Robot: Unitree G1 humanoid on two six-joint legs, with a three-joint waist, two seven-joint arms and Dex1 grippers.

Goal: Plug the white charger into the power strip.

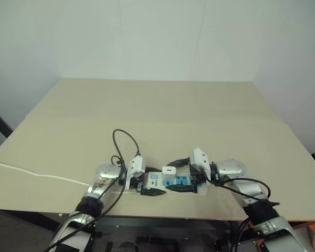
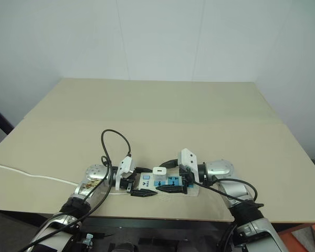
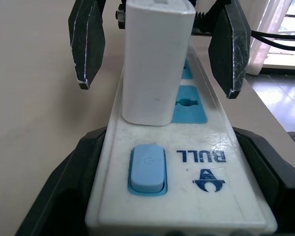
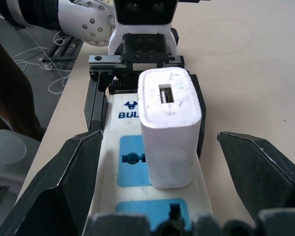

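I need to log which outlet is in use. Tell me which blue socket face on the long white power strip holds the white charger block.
The socket next to the blue switch on the long white power strip: the small white charger block stands upright in it. The other blue faces are uncovered.

Beige table (image 1: 163, 113) — plain white wall (image 1: 157, 37) behind

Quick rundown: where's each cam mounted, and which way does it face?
Head stereo pair: forward-down over table; both arms, strip.
Left wrist: along strip's switch end toward charger; own gripper opening around strip, right gripper open beyond.
Right wrist: opposite way, charger seated; own fingers apart.
Shared: charger, strip.
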